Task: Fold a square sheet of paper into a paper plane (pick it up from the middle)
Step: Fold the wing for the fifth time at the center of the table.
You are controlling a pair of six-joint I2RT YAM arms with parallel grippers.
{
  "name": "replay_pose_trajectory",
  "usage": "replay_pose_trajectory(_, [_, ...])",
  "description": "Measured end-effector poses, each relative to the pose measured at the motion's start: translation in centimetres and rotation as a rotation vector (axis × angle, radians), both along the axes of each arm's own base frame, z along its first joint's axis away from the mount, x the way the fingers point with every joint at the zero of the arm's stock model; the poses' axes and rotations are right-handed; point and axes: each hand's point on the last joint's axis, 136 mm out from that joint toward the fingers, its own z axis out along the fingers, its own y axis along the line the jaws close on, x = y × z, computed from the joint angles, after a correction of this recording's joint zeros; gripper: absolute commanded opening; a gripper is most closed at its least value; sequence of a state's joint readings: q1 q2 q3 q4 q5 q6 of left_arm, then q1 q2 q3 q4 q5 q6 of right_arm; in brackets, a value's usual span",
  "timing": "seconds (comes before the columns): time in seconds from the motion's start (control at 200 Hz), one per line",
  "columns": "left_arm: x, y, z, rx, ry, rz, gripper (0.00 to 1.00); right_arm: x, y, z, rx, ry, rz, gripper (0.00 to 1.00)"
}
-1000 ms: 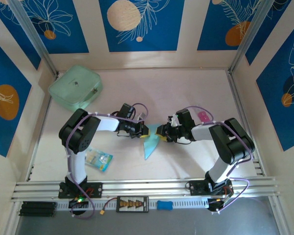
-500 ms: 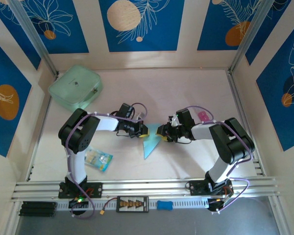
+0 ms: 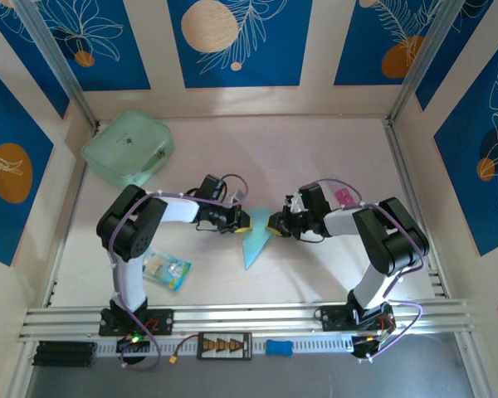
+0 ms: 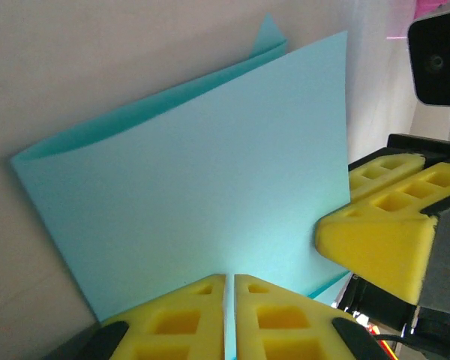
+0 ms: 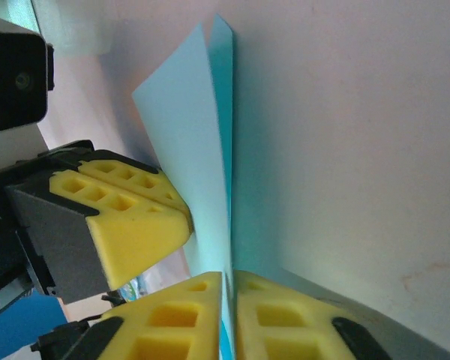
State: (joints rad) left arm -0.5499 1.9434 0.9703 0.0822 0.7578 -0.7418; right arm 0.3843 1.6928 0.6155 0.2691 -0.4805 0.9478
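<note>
The sheet of paper, light blue and folded into a pointed wedge, stands on edge at the table's middle with its tip toward the near edge. My left gripper pinches its upper left side and my right gripper its upper right side, tips almost meeting. In the left wrist view the folded paper spreads wide, and my left gripper is shut on its near edge, with the right arm's yellow fingers beside it. In the right wrist view my right gripper is shut on the paper's thin layers.
A mint-green zip pouch lies at the back left. A small printed blue-and-white packet sits by the left arm's base. A pink tag rests behind the right arm. Metal rails run along the near edge, and walls enclose the table.
My right gripper has closed its jaws onto the paper. Both arms have stayed almost where they were, and the paper keeps its place.
</note>
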Motion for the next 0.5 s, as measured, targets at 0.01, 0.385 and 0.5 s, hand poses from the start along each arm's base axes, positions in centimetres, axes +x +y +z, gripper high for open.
replay_pose_trajectory(0.01, [0.0,0.0,0.1,0.0,-0.001,0.001,0.16,0.0,0.0,0.0,0.0,-0.002,0.002,0.07])
replay_pose_trajectory(0.385, [0.8,2.2,4.2,0.053,-0.171,0.115,0.45,0.9,0.2,0.2,0.015,-0.008,-0.038,0.03])
replay_pose_trajectory(0.5, [1.9,2.8,4.7,0.085,-0.218,0.165,0.5,1.3,0.2,0.1,0.003,-0.011,-0.074,0.03])
